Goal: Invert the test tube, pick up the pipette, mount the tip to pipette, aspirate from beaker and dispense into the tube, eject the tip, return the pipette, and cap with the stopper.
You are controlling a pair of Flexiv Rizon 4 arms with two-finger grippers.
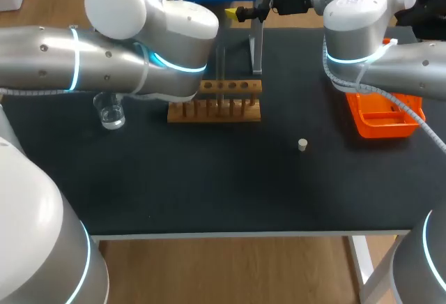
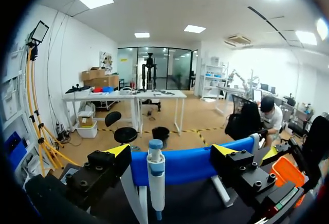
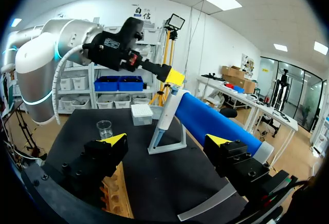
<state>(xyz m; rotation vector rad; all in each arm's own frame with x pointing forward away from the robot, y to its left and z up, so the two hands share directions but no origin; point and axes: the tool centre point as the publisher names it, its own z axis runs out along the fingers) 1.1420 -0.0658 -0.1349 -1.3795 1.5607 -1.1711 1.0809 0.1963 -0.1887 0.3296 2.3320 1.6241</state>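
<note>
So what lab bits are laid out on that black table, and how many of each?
Glass beaker: 1
Wooden tube rack: 1
Pipette: 1
Pipette stand: 1
Tip box: 1
Stopper: 1
Orange tray: 1
Test tube: 1
Total: 8

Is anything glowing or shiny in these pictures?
Head view: bluish rings glow on the left arm and right arm, and the glass beaker glints against the dull black table. Right wrist view: the left arm's ring glows too. Left wrist view: ceiling lights glare white above the pipette.
</note>
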